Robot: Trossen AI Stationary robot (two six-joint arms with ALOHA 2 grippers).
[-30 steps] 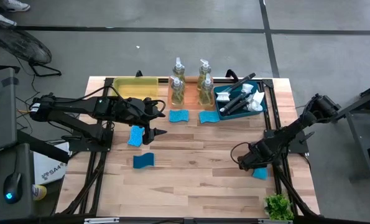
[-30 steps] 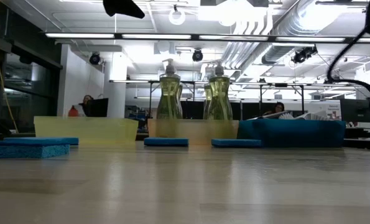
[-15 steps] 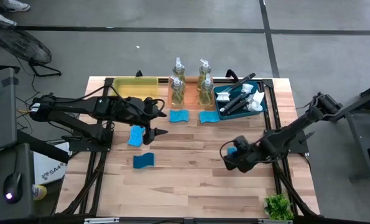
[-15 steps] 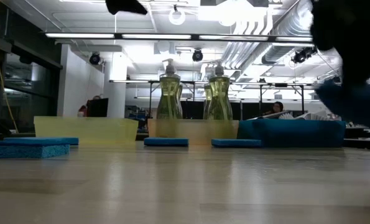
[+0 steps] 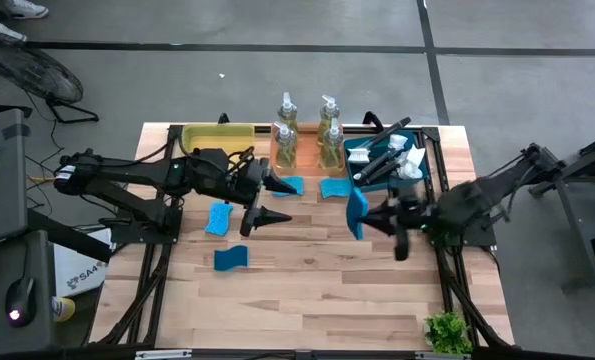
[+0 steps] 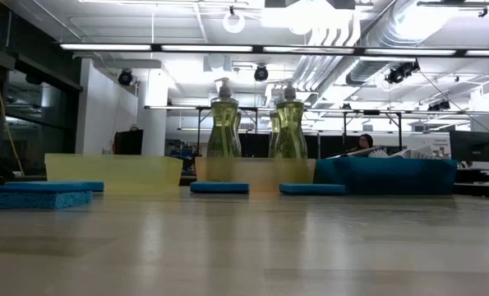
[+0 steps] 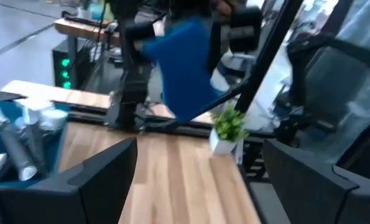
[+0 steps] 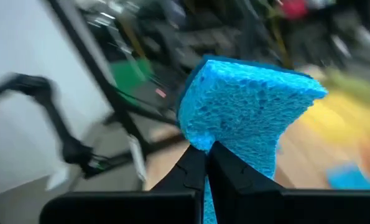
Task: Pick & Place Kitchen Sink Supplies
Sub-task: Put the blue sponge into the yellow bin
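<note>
My right claw (image 5: 369, 216) is clamped on a blue sponge (image 5: 357, 212), held on edge above the bench (image 5: 317, 280), just near of the blue tray (image 5: 355, 181) of dish brushes (image 5: 385, 160). My right wrist view shows the grip itself: both fingers (image 8: 200, 168) pinched together on the sponge's (image 8: 247, 109) lower corner. My left wrist view catches the same sponge (image 7: 185, 68) from across the bench, hanging in the air with the small green plant (image 7: 228, 127) beyond it.

From above, my right arm reaches in high from the right edge, wrist pointed left. My left arm stretches from the left edge toward the middle, its claw (image 5: 270, 200) spread apart and holding nothing.

The low view shows neither arm. It shows soap bottles (image 6: 225, 123) upright in the orange tray (image 6: 256, 171), flanked by the yellow tray (image 6: 113, 173) and the blue one, with flat sponges in front. The overhead view counts 4 bottles, and 4 sponges lying on the wood: 2 (image 5: 288, 186) near the trays, 2 (image 5: 219, 217) on the left half.
</note>
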